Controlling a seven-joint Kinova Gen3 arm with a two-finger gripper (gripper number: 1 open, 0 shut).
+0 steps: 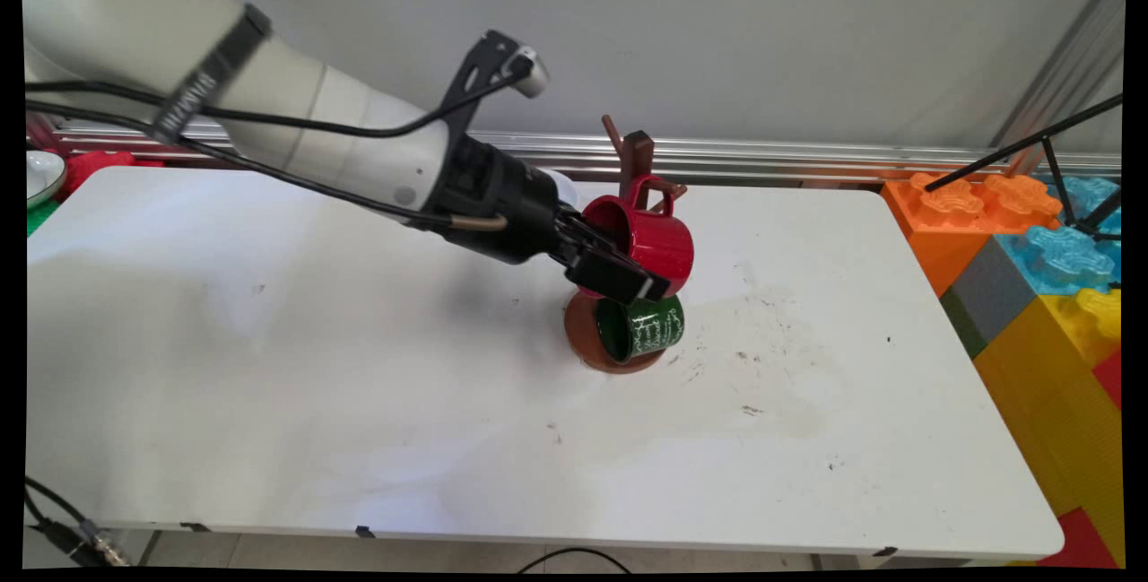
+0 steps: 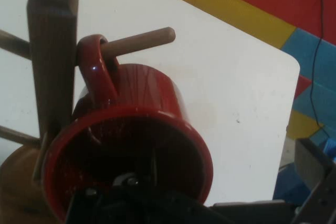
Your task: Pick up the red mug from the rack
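Claw (image 1: 619, 273) at red mug's (image 2: 131, 129) peg-hung handle (image 2: 97, 72).

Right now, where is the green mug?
In the main view, the green mug hangs low on the brown mug tree right of table centre, directly under the red mug at the gripper, above the tree's round base.

White table (image 1: 269, 367) before grey wall (image 1: 717, 35)
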